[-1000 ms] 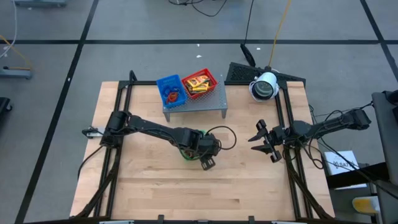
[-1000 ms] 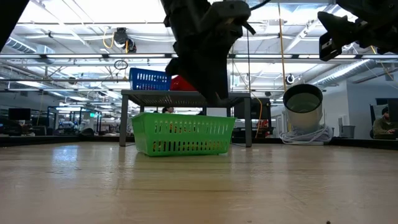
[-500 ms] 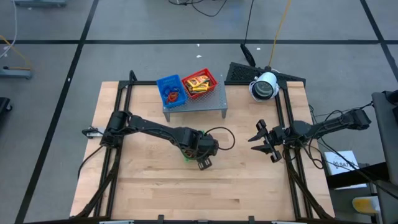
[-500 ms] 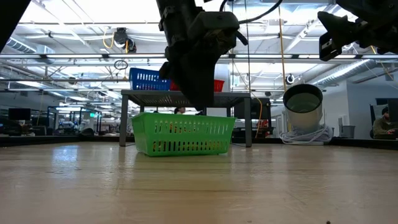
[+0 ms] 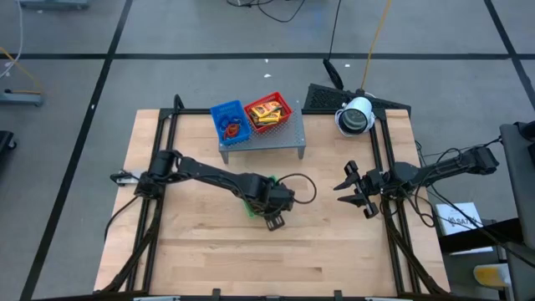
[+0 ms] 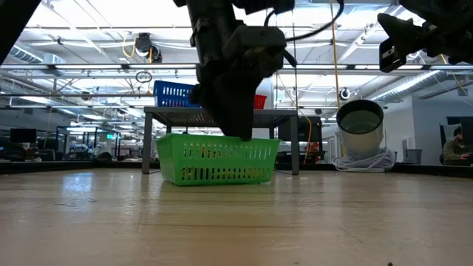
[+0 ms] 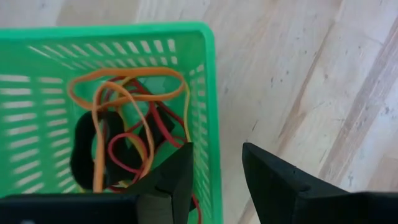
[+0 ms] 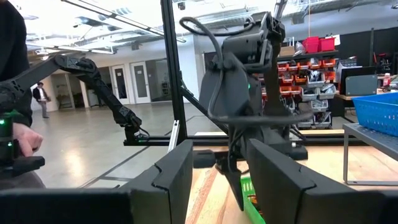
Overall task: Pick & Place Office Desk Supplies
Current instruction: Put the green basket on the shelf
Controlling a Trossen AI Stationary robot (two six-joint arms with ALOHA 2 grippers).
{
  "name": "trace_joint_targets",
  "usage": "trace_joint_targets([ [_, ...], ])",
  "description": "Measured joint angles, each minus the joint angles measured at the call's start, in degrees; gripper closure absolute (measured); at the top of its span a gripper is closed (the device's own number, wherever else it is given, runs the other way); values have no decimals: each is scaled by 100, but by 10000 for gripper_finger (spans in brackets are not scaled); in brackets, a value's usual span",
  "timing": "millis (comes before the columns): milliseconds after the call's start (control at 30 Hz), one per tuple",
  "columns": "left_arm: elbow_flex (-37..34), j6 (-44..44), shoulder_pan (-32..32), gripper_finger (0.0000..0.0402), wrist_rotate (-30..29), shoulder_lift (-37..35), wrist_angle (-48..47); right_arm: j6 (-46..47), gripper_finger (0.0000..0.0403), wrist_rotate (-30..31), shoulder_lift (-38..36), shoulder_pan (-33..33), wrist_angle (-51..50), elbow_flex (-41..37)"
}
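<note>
A green mesh basket (image 7: 208, 93) stands on the wooden table, in front of the rack in the low view (image 6: 218, 159). In it lie orange, yellow and red rubber bands (image 7: 124, 118) and a dark item (image 7: 84, 155). My left gripper (image 7: 216, 149) points steeply down over the basket's wall, open. One finger is over the inside and one over the table outside, with the tips about at rim height (image 6: 240, 133). My right gripper (image 5: 344, 186) waits open at the table's right side, raised and roughly level.
A grey perforated rack (image 5: 263, 134) at the table's far side carries a blue tray (image 5: 230, 119) with rubber bands and a red tray (image 5: 269, 110) with yellow packets. A white cylinder (image 5: 355, 115) sits at the far right. A person's hand (image 8: 18, 140) shows beyond the table.
My left gripper has sunk toward the green basket and tipped more steeply down, its tips now reaching about rim height. Its fingers stay apart. The basket and my right arm have kept still.
</note>
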Motion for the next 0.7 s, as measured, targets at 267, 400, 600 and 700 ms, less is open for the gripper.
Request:
trace_joint_targets([
  [267,3,-60,10,256,-128,134,-6,0,261,0,2,-1,-2,1],
  [400,-4,-77,39,256,10,343,-16,0,261,0,0,0,0,0],
  [600,-7,-41,26,258,100,416,19,0,261,0,1,-1,-2,1],
  [700,-7,-39,31,286,39,420,-4,0,261,0,2,-2,-2,2],
])
